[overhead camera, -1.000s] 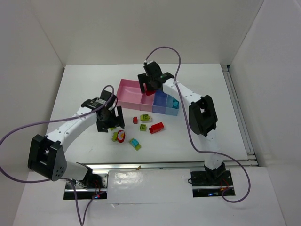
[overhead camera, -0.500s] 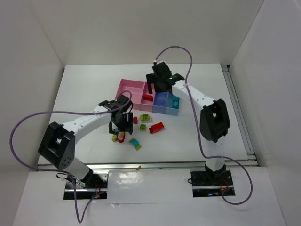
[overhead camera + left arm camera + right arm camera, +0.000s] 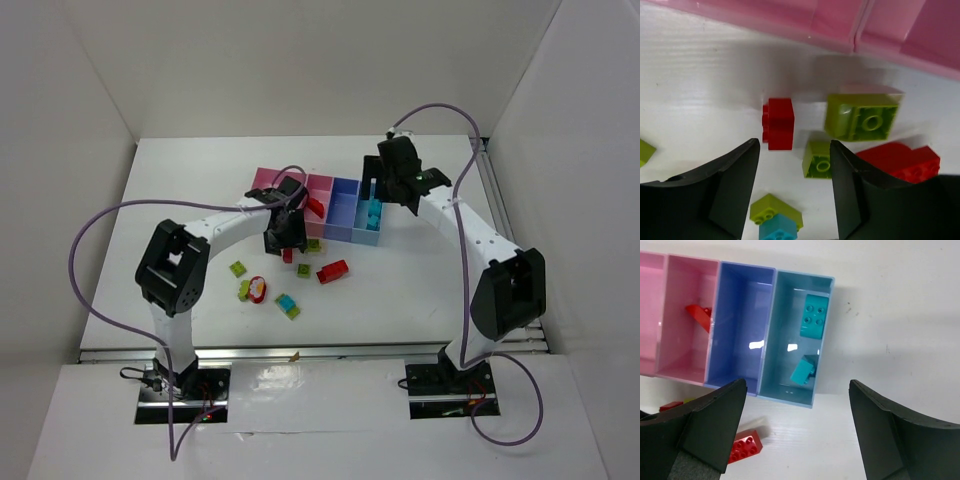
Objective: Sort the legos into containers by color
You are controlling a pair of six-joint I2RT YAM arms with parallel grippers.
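The four joined bins stand in a row: two pink point(image 3: 262, 182), one blue point(image 3: 343, 200), one light blue point(image 3: 372, 232). The second pink bin point(image 3: 685, 355) holds a red brick point(image 3: 700, 315). The light blue bin point(image 3: 785, 385) holds two teal bricks point(image 3: 814, 315). The blue bin point(image 3: 740, 330) holds nothing. My left gripper point(image 3: 285, 238) is open and empty just above a small red brick point(image 3: 778, 123), with a small lime brick point(image 3: 817, 159) and a large lime brick point(image 3: 862, 116) beside it. My right gripper point(image 3: 385, 190) is open wide and empty above the light blue bin.
A red two-by-four brick point(image 3: 332, 271) lies in front of the bins and shows in the right wrist view point(image 3: 746, 445). A teal-on-lime pair point(image 3: 287, 305), a lime brick point(image 3: 238, 268) and a lime brick with a red-white round piece point(image 3: 253, 290) lie nearer the arm bases. White walls enclose the table.
My left gripper has swung from the front left up to the bricks by the pink bins. My right gripper has moved right, from the second pink bin to the light blue bin.
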